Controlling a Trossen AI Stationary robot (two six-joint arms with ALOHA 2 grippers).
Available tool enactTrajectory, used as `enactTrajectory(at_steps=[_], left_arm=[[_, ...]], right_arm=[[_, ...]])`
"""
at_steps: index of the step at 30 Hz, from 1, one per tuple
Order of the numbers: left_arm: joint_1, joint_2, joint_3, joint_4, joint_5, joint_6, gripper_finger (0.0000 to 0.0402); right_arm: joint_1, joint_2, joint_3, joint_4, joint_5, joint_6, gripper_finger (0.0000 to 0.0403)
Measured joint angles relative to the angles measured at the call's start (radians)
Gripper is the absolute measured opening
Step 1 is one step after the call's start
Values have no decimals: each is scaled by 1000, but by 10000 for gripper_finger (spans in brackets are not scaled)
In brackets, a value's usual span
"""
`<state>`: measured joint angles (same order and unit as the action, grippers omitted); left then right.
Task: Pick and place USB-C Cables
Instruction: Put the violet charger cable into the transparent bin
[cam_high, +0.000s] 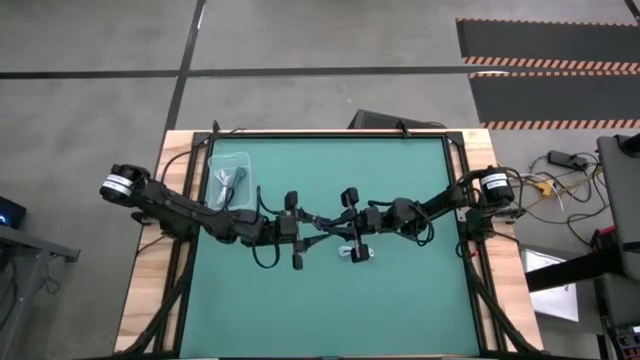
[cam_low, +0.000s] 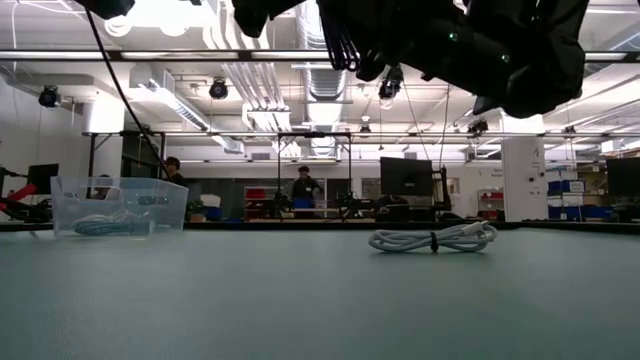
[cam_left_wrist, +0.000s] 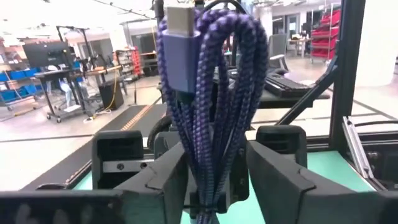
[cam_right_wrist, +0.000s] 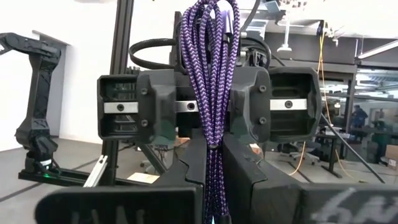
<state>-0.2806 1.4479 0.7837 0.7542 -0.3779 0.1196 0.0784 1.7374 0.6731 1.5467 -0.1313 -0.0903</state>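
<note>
A purple-blue braided USB-C cable bundle (cam_high: 325, 228) hangs in the air above the table's middle, between my two grippers. My left gripper (cam_left_wrist: 214, 180) comes from the left and my right gripper (cam_right_wrist: 213, 186) from the right, fingers pointing at each other, both shut on this bundle. A white cable bundle (cam_low: 432, 239) lies flat on the mat just near-side of my right gripper. A teal-green cable (cam_low: 100, 225) lies in the clear bin (cam_high: 230, 178). The black cable is out of view. My left gripper pinches the purple-blue bundle's lower strands (cam_left_wrist: 211, 168) between its two fingers, coming level from the table's left. The bundle stands upright and lifted clear, its plug end (cam_left_wrist: 180, 50) on top. My right gripper pinches the same bundle low down (cam_right_wrist: 213, 162) between its two fingers, level from the table's right, across the strands. The bundle rises upright above the fingers, clear of the table.
The clear bin stands at the mat's far left, beside my left arm. Black frame rails run along the mat's left and right edges. The green mat (cam_high: 400, 310) is bare on its near half. People and benches show in the room beyond the far edge.
</note>
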Motion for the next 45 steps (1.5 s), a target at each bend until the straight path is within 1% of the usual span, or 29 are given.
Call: enactTrajectory(at_steps=[8, 11, 13, 22, 32, 34, 37, 42, 45], left_arm=[[1, -3, 0, -1, -5, 0, 54], [2, -3, -1, -2, -5, 0, 24], [2, -3, -1, -3, -5, 0, 13], [1, -5, -2, -3, -8, -7, 15], [1, -5, -2, -19, -22, -7, 16], [1, -7, -1, -38, -23, -8, 16], [1, -15, -1, -59, -33, -9, 16], [1, -39, -1, -102, -95, -10, 17], [1, -50, -1, -124, -121, -11, 17]], right_arm=[[0, 0, 0, -1, -1, -14, 18], [0, 0, 0, -4, -1, -9, 34], [0, 0, 0, -8, -1, -5, 46], [0, 0, 0, -23, 3, 10, 84], [0, -21, 0, -47, 4, 56, 140], [0, -42, 0, -95, 14, 54, 148], [0, -91, -1, -214, 71, 54, 156], [-1, -210, 3, -467, 114, 31, 160], [-2, -297, 3, -657, 136, -4, 156]])
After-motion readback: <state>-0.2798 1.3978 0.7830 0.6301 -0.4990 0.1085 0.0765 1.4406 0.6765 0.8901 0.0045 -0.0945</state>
